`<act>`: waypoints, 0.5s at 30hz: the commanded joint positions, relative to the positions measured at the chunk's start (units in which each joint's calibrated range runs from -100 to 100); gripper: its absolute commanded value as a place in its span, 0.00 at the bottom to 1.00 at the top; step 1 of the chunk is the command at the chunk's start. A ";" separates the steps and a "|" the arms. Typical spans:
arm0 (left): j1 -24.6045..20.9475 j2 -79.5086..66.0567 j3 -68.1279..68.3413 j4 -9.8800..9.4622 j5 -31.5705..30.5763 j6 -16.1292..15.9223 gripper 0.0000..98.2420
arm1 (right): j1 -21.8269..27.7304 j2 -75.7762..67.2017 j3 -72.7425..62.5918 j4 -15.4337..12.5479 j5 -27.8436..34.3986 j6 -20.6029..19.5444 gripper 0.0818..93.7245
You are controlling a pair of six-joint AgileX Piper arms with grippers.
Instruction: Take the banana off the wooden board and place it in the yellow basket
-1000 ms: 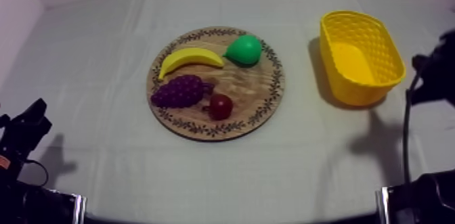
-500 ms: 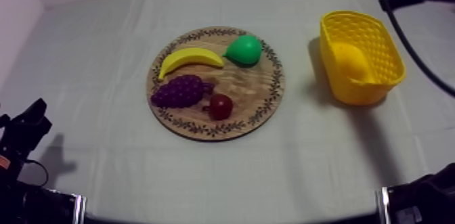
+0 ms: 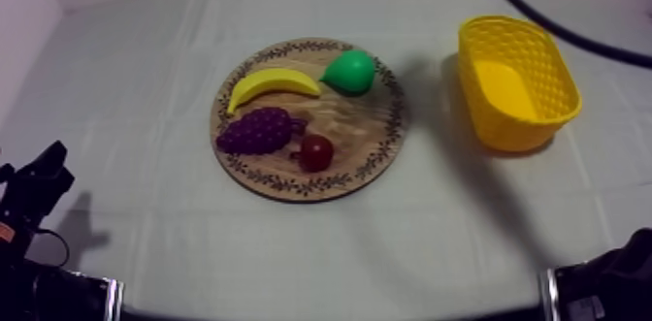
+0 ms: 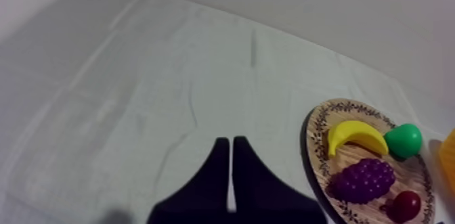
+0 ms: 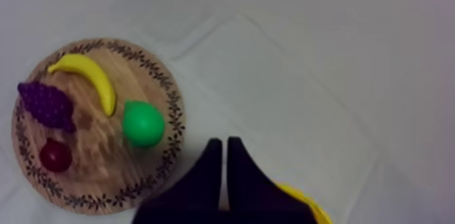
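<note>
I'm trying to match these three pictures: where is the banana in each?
Top view: the banana lies on the wooden board, left of the pear, above the grapes.
Left wrist view: banana on the board, between its rim and the pear.
Right wrist view: banana between the grapes and the pear.
Shared landmark: the board's patterned rim.

The right wrist view's edge cuts off most of the yellow basket (image 5: 305, 202), and the left wrist view's edge cuts the wooden board (image 4: 318, 162)
</note>
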 commanded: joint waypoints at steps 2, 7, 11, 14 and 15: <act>0.00 -0.03 0.03 -0.01 0.00 0.00 0.00 | -1.29 3.88 -1.10 -1.11 -1.07 4.33 0.01; 0.00 -0.03 0.03 -0.01 0.00 -0.01 0.00 | -2.94 8.08 -2.83 -3.00 -2.48 9.17 0.01; 0.00 -0.03 0.03 -0.01 0.00 -0.01 0.00 | -4.85 10.48 -4.09 -4.68 -2.35 12.89 0.01; 0.00 -0.03 0.03 -0.01 0.00 -0.01 0.00 | -6.94 12.19 -5.02 -4.44 -1.68 13.79 0.01; 0.00 -0.03 0.03 -0.01 0.00 -0.01 0.00 | -7.61 12.80 -5.61 -4.39 -1.03 13.90 0.01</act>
